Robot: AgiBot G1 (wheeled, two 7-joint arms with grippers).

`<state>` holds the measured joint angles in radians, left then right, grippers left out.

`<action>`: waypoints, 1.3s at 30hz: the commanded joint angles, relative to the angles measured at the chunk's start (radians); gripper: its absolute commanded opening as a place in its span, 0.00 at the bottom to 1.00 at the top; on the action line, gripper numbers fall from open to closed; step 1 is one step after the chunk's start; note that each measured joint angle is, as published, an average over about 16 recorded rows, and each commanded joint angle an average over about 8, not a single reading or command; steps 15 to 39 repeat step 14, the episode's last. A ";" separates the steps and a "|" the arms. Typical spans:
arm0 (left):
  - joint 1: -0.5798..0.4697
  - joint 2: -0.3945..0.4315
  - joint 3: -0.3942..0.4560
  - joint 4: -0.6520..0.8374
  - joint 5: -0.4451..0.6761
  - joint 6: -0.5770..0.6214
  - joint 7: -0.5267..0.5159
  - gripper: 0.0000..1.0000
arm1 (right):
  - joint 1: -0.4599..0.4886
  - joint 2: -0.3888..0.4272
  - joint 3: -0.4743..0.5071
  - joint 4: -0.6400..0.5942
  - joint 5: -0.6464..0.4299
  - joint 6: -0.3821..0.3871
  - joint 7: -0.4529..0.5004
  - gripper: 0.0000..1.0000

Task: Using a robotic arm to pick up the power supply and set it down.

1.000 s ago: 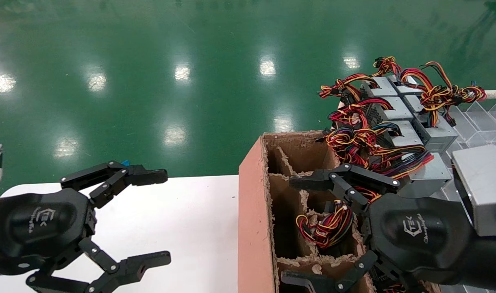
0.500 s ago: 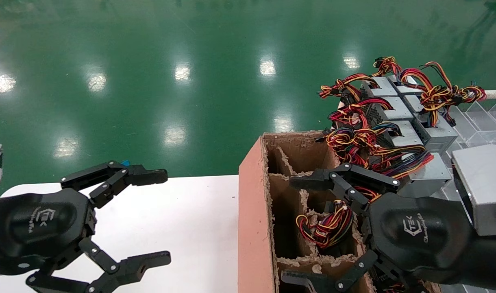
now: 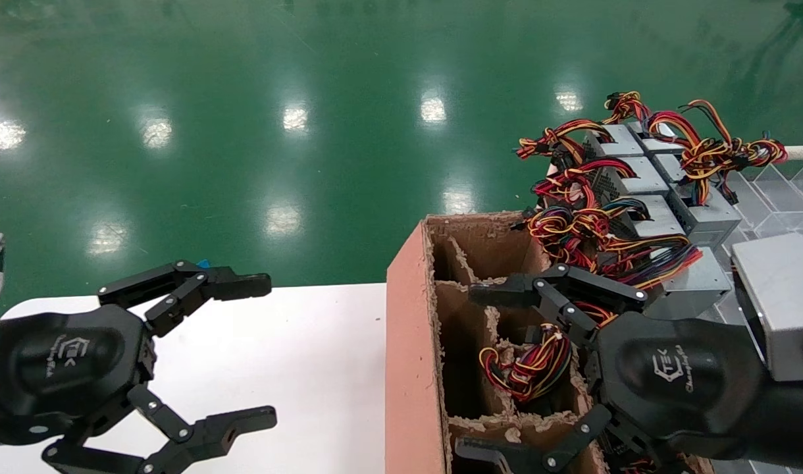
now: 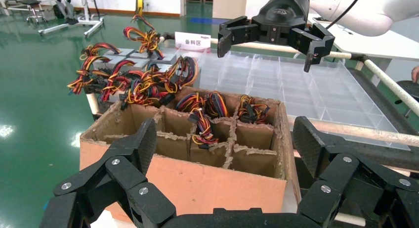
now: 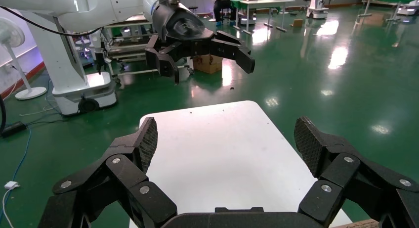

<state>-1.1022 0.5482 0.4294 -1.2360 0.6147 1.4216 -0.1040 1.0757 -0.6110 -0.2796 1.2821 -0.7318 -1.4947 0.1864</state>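
Hovering at the lower right of the head view, the right end effector (image 3: 507, 368) is spread wide and empty over the cardboard box (image 3: 411, 342), so this looks like the reach before pickup. Its target, the power supply (image 3: 526, 368), sits low in a middle compartment (only its red, yellow and black wire bundle shows). Next comes a straight descent between the dividers, closing on the casing rather than the wires. At lower left, the left end effector (image 3: 260, 349) hangs wide over the white worktop (image 3: 309, 355). Farther back, more grey units (image 3: 645, 178) cluster.
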 commanded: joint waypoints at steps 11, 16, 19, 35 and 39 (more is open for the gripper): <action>0.000 0.000 0.000 0.000 0.000 0.000 0.000 1.00 | 0.000 0.000 0.000 0.000 0.000 0.000 0.000 1.00; 0.000 0.000 0.000 0.000 0.000 0.000 0.000 1.00 | 0.000 0.000 0.000 0.000 0.000 0.000 0.000 1.00; 0.000 0.000 0.000 0.000 0.000 0.000 0.000 1.00 | 0.000 0.000 0.000 0.000 0.000 0.000 0.000 1.00; 0.000 0.000 0.000 0.000 0.000 0.000 0.000 1.00 | 0.000 0.000 0.000 0.000 0.000 0.000 0.000 1.00; 0.000 0.000 0.000 0.000 0.000 0.000 0.000 1.00 | 0.000 0.000 0.000 0.000 0.000 0.000 0.000 1.00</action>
